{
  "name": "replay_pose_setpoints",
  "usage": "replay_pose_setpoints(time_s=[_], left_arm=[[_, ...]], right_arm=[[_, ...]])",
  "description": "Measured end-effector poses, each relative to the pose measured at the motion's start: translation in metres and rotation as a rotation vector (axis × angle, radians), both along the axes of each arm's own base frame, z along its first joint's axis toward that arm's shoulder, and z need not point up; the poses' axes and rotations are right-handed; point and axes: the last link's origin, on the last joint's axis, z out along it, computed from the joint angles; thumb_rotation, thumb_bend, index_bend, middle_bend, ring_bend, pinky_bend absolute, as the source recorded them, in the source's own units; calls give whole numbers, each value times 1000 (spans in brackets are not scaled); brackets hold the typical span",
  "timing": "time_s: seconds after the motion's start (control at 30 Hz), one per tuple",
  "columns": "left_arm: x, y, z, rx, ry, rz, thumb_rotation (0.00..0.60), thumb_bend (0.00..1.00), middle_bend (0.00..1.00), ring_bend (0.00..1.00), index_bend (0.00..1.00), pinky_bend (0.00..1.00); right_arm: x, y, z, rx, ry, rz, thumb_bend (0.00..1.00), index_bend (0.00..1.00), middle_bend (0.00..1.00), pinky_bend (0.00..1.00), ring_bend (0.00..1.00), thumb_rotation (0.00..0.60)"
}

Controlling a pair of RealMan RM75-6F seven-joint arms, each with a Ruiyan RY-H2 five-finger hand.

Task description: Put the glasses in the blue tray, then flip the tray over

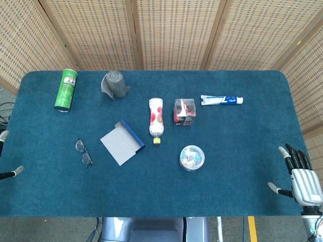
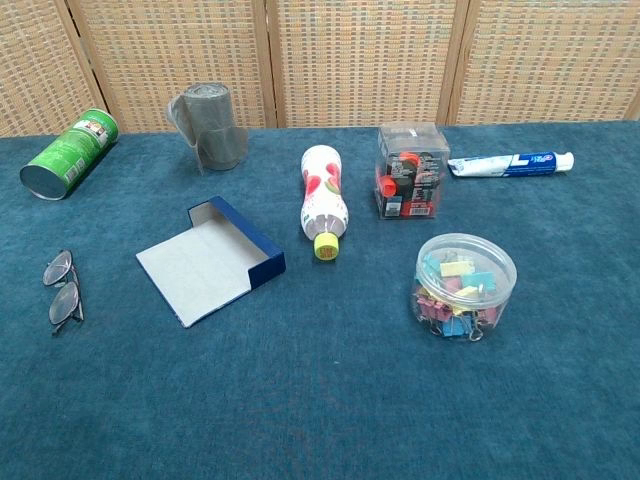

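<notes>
The glasses (image 1: 84, 153) (image 2: 62, 290) lie folded on the blue cloth at the left, a short way left of the blue tray (image 1: 122, 142) (image 2: 212, 260). The tray sits open side up, grey inside with dark blue walls, and holds nothing. My right hand (image 1: 299, 175) hovers at the table's right front corner, fingers spread, holding nothing. Only fingertips of my left hand (image 1: 9, 171) show at the left edge of the head view, far from the glasses. The chest view shows neither hand.
A green can (image 1: 66, 89) and a roll of grey plastic bags (image 1: 115, 84) lie at the back left. A strawberry-print bottle (image 1: 156, 117), a clear box of clips (image 1: 185, 112), a toothpaste tube (image 1: 221, 100) and a round tub of binder clips (image 1: 192, 158) fill the middle and right.
</notes>
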Motion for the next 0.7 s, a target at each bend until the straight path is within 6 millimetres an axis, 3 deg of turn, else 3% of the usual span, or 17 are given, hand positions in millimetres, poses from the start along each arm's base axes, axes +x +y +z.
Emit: replay_pose_setpoints(time_s=[0.4, 0.47, 0.7], left_arm=[[5, 6, -4, -28, -7, -50, 600, 36, 0, 0, 4, 0], [8, 11, -7, -39, -15, -90, 600, 79, 0, 0, 50, 0], [25, 40, -27, -151, -13, -276, 600, 226, 0, 0, 372, 0]], right_arm=[[0, 1, -2, -40, 20, 46, 0, 0, 0, 0, 0, 600], [0, 1, -2, -39, 19, 44, 0, 0, 0, 0, 0, 600], [0, 1, -2, -31, 15, 33, 0, 0, 0, 0, 0, 600]])
